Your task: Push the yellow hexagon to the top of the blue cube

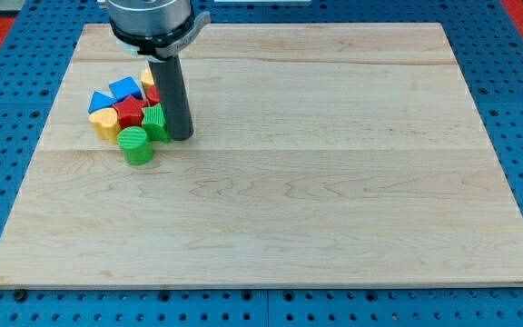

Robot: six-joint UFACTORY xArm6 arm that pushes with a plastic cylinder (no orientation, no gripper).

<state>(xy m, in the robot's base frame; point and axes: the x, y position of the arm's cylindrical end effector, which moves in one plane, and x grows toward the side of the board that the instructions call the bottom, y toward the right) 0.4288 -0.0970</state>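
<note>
My tip (181, 136), lower end of straight dark rod, rests on pale wooden board (334, 182); no jaws, holds nothing. Tip just right of green star-like block (155, 123), seemingly touching. Green cylinder (136, 145) below-left. Yellow hexagon block (147, 79), partly hidden behind rod, just right of blue cube (126, 89). No readable writing.

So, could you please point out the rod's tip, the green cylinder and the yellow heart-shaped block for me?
My tip (181, 137), camera view: the rod's very bottom end.
Green cylinder (135, 139), camera view: its ridged top face.
Yellow heart-shaped block (104, 118), camera view: its top face.
</note>
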